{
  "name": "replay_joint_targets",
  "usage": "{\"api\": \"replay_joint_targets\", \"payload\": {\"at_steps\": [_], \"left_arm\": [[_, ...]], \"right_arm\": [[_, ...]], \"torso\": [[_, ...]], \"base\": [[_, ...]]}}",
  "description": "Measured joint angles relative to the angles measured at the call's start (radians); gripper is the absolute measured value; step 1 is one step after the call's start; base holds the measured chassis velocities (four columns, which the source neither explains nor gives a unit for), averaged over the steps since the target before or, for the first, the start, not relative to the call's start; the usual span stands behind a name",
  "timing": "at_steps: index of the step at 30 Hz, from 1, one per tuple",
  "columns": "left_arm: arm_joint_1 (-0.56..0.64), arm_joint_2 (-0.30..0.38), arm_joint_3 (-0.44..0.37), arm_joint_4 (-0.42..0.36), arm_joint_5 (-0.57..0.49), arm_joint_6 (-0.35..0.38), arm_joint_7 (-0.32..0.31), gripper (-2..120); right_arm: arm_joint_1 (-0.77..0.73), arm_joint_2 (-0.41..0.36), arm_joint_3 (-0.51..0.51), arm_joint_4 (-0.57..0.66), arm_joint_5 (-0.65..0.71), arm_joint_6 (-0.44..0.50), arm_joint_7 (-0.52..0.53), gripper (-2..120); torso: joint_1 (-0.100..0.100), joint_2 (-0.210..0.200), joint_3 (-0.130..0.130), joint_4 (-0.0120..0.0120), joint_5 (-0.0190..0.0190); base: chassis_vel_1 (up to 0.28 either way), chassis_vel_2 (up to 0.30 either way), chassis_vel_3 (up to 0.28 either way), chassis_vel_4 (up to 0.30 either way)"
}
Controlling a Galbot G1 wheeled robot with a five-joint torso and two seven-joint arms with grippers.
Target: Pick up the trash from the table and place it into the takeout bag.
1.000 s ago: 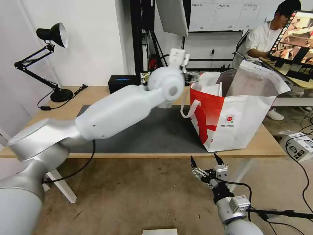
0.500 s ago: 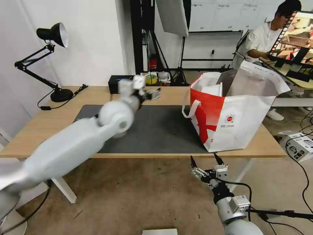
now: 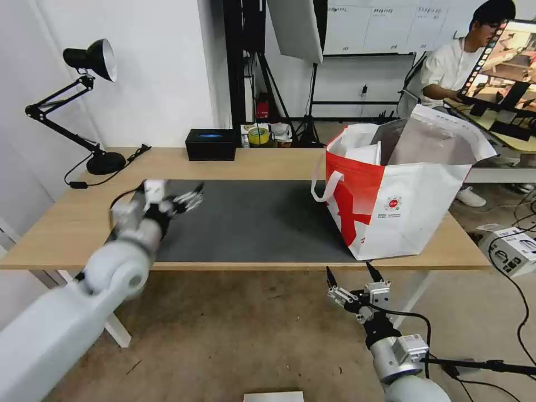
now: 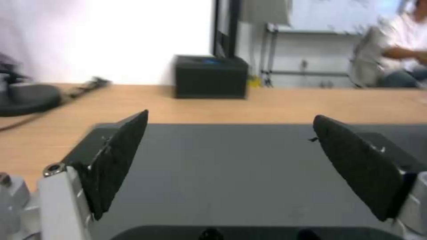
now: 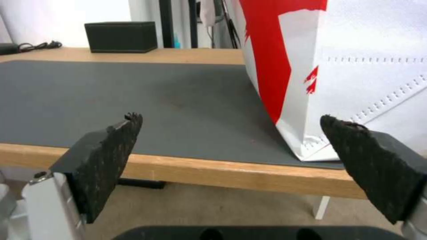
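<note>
The takeout bag (image 3: 413,195), white with a red panel and foil lining, stands open on the right end of the table (image 3: 268,159). The trash is out of view. My left gripper (image 3: 190,199) hovers open and empty well above the left part of the dark grey mat (image 3: 257,218). In the left wrist view, the left gripper (image 4: 230,115) has bare mat (image 4: 231,173) between its fingers. My right gripper (image 3: 348,268) is parked open in front of the table's front edge. The right wrist view has that gripper (image 5: 231,116) facing the bag (image 5: 356,66) and mat (image 5: 133,90).
A black tissue box (image 3: 211,144) sits at the table's back edge, also seen as a tissue box (image 4: 210,77) from the left wrist. A black desk lamp (image 3: 103,162) stands at the back left. Cartons and cables (image 3: 511,245) lie on the floor to the right.
My left arm has swung from near the bag's mouth leftwards and down towards the near side, ending over the mat's left part. The right arm has not moved.
</note>
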Motion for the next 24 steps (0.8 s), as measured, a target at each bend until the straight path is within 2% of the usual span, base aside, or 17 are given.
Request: {"api": "replay_joint_targets", "payload": {"at_steps": [1,4,9,11,18,24], "left_arm": [[0.0,0.0,0.0,0.0,0.0,0.0,0.0,100],[0.148,-0.057,-0.128,-0.012,0.059,-0.066,0.013,100],[0.235,-0.114,-0.189,-0.018,0.115,-0.103,0.017,100],[0.306,-0.157,-0.233,-0.038,0.149,-0.118,0.023,100],[0.414,-0.215,-0.291,-0.06,0.213,-0.142,0.049,100],[0.523,-0.295,-0.333,-0.062,0.279,-0.181,0.092,100]], "right_arm": [[0.0,0.0,0.0,0.0,0.0,0.0,0.0,100],[0.0,0.0,0.0,0.0,0.0,0.0,0.0,100],[0.0,0.0,0.0,0.0,0.0,0.0,0.0,100],[0.0,0.0,0.0,0.0,0.0,0.0,0.0,100],[0.0,0.0,0.0,0.0,0.0,0.0,0.0,100],[0.0,0.0,0.0,0.0,0.0,0.0,0.0,100]], "torso": [[0.0,0.0,0.0,0.0,0.0],[0.0,0.0,0.0,0.0,0.0001],[0.0,0.0,0.0,-0.0003,0.0],[0.0,0.0,0.0,-0.0003,0.0004],[0.0,0.0,0.0,-0.0003,0.0004],[0.0,0.0,0.0,-0.0002,0.0004]], "base": [[0.0,0.0,0.0,0.0],[0.0,0.0,0.0,0.0],[0.0,0.0,0.0,0.0],[0.0,0.0,0.0,0.0],[0.0,0.0,0.0,0.0],[0.0,0.0,0.0,0.0]]}}
